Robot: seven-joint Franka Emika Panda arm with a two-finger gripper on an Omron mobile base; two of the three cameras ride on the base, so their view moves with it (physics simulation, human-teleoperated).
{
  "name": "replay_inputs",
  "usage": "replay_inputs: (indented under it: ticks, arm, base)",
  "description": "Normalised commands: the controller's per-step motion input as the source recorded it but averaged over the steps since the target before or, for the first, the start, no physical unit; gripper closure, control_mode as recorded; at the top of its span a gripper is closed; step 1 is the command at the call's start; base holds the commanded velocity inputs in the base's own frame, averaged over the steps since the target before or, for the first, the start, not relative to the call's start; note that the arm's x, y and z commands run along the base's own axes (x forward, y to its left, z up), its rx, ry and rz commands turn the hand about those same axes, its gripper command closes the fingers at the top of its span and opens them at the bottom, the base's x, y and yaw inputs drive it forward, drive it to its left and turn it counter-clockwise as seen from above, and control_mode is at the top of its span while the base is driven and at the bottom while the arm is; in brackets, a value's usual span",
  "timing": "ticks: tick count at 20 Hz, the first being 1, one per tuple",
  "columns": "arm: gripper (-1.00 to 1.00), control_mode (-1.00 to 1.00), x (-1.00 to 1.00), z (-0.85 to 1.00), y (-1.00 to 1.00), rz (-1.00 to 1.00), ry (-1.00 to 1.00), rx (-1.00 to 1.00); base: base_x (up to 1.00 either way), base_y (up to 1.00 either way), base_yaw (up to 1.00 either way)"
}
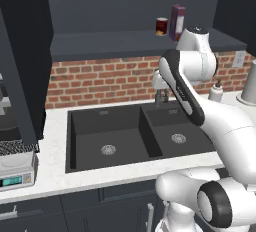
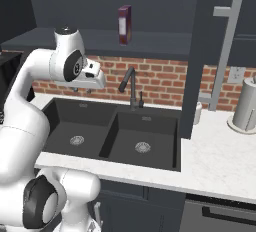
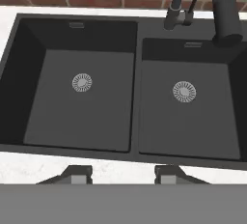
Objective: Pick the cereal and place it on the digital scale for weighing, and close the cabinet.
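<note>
Hand view: matte black double-basin sink (image 3: 14,73), round metal drains.

The white Franka Panda arm with dark joints is rising from its base, bending at a raised elbow and reaching forward with its wrist turned downward. Its two-finger gripper (image 3: 123,172) is pointing down, its two small dark fingers (image 3: 77,172) standing parallel with a gap between them. Nothing is lying between the fingers; they are holding nothing.
</note>
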Motion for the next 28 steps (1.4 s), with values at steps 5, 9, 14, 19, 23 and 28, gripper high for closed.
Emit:
replay_inputs:
  ticks: [5, 9, 14, 19, 23, 28]
  arm:
    - [-1.00, -1.00, -0.53, 0.05, 0.03, 0.06, -0.12, 0.00]
    - [-1.00, -1.00, -0.50, 0.07, 0.01, 0.02, -0.27, 0.00]
    - [-1.00, -1.00, -0.45, 0.40, -0.03, 0.00, -0.36, 0.00]
    - [-1.00, -1.00, -0.17, 0.60, -0.14, -0.03, -0.21, 0.00]
    - [-1.00, -1.00, 0.00, 0.57, -0.14, -0.11, -0.08, 0.00]
    - [-1.00, -1.00, 0.04, 0.55, -0.11, -0.07, -0.11, 0.00]
  base:
    - [0.00, 0.00, 0.00]
    - [0.00, 0.00, 0.00]
    - [0.00, 0.00, 0.00]
    - [0.00, 0.00, 0.00]
    - [0.00, 0.00, 0.00]
    - [0.00, 0.00, 0.00]
